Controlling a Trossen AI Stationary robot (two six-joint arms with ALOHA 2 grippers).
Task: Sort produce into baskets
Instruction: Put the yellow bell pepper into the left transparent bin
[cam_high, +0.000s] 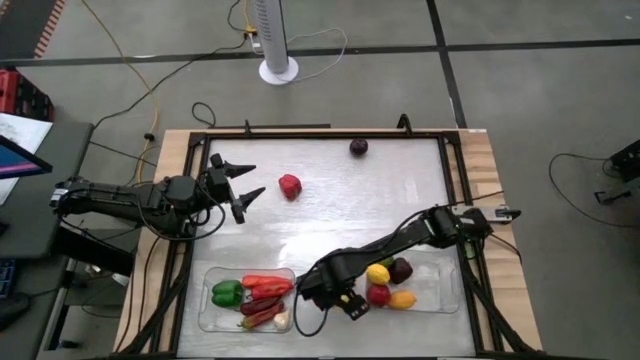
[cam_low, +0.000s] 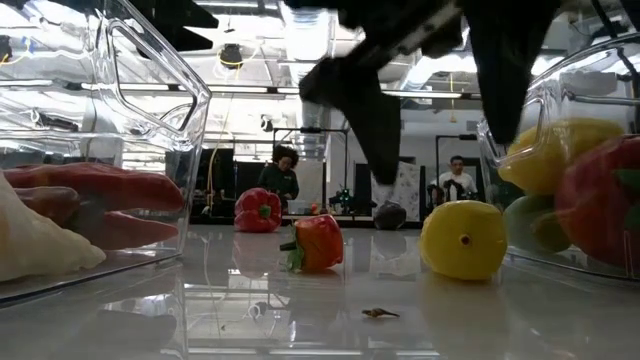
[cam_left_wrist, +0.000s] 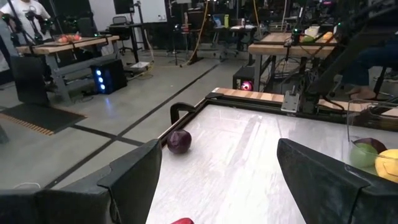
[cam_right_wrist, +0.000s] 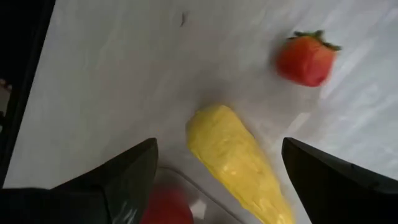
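My right gripper (cam_high: 345, 303) is open near the table's front edge, between the two clear trays. Its fingers stand above and to either side of a yellow piece of produce (cam_right_wrist: 236, 163) that lies on the table; this piece also shows in the low view (cam_low: 462, 238). A small red pepper (cam_right_wrist: 306, 59) lies on the table just beyond it. My left gripper (cam_high: 255, 180) is open and empty at the left. A red pepper (cam_high: 290, 186) lies close in front of it. A dark purple plum (cam_high: 358, 147) rests near the far edge.
The left tray (cam_high: 215, 318) holds a green pepper, red peppers, chillies and garlic. The right tray (cam_high: 445, 298) holds a lemon, a dark plum and red and yellow pieces. A black frame runs around the table. People stand in the room behind.
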